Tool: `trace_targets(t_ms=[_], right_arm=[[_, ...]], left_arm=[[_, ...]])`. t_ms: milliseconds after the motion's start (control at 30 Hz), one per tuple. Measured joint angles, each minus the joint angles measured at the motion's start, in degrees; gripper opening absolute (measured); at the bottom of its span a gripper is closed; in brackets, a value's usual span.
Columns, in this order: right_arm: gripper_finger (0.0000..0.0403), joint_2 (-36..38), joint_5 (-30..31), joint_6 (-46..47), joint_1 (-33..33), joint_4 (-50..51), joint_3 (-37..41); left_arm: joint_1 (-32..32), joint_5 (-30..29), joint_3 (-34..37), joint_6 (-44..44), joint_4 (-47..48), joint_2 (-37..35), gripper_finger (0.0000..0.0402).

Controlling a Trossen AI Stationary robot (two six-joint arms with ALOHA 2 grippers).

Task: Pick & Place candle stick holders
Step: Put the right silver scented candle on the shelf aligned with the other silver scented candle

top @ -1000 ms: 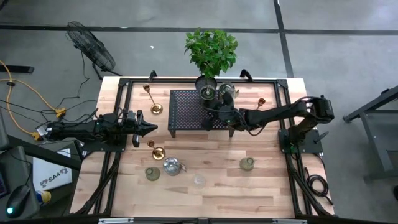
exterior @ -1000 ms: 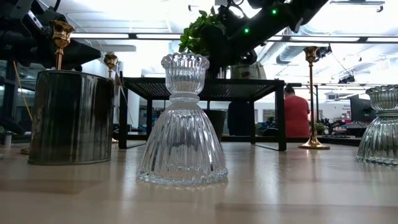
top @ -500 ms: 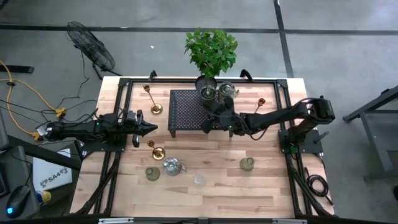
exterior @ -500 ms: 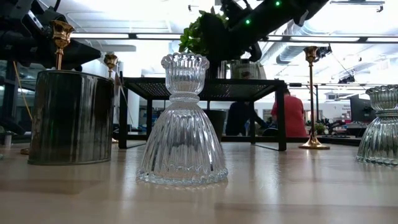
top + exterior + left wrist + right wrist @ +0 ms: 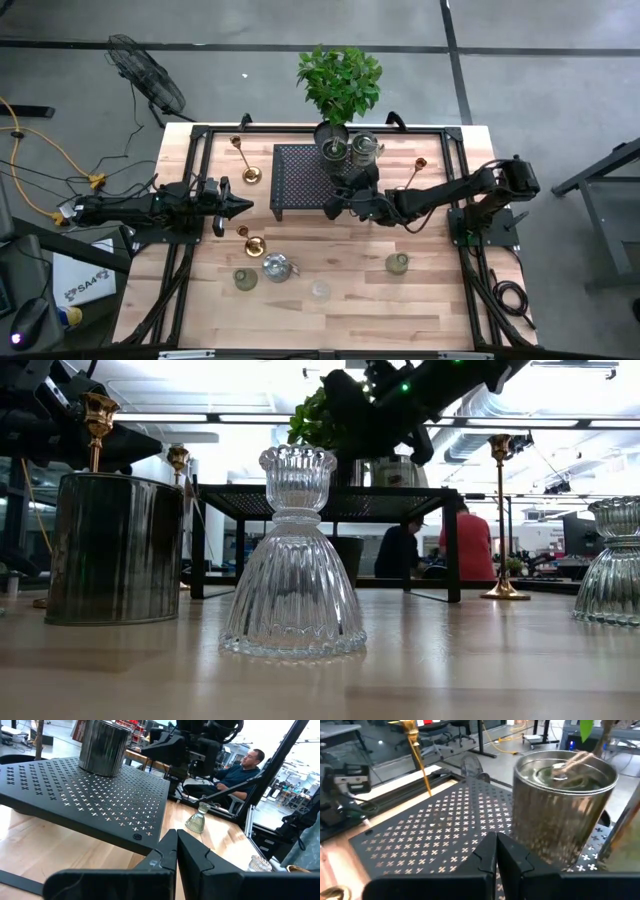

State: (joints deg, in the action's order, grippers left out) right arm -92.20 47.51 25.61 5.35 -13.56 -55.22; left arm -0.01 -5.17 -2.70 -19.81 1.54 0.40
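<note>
my right gripper (image 5: pixel 334 208) hangs over the near edge of the black perforated stand (image 5: pixel 305 175), fingers pinched together on nothing; straight past my fingertips a shiny silver holder (image 5: pixel 561 805) stands upright on that stand, close ahead, with the potted plant (image 5: pixel 340 82) beyond it. my left gripper (image 5: pixel 243 207) waits just off the stand's other end, fingers likewise clenched and empty, a tall brass stick (image 5: pixel 252 243) just beside them on the wooden table (image 5: pixel 430 290). the remaining candle stick holders are scattered: another brass stick (image 5: pixel 245 165) out past my left fingers near the table's far rail, a third brass stick (image 5: pixel 419 166) beside my right forearm, and, on the near side of both grippers, a greenish holder (image 5: pixel 245 279), a silvery one (image 5: pixel 276 268), the clear glass holder (image 5: pixel 294 560) and a second greenish one (image 5: pixel 397 263). i judge the silver holder ahead to be stiff, smooth and fairly slippery, probably hollow and light, so i would open wide and close across its wall near the rim, squarely, so it cannot squirt out. the brass sticks look top-heavy and easy to tip; i would take them low on the stem, above the round base. the glass one seems heavy and breakable, best gripped at its narrow waist.
</note>
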Motion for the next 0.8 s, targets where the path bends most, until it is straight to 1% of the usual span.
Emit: trace_targets(t_ms=[433, 667, 800], right_arm=[[0.0004, -0.1, -1.5, -0.2, -5.0, -0.4, 0.0], [0.0004, -0.1, -2.8, -1.2, -6.2, -0.9, 0.0], [0.0004, -0.2, -2.8, -1.8, -4.7, -0.9, 0.0]], left_arm=[[0.0, 0.0, 0.0, 0.0, 0.0, 0.0, 0.0002], [0.0, 0.0, 0.0, 0.0, 0.0, 0.0, 0.0002], [0.0, 0.0, 0.0, 0.0, 0.0, 0.0, 0.0002]])
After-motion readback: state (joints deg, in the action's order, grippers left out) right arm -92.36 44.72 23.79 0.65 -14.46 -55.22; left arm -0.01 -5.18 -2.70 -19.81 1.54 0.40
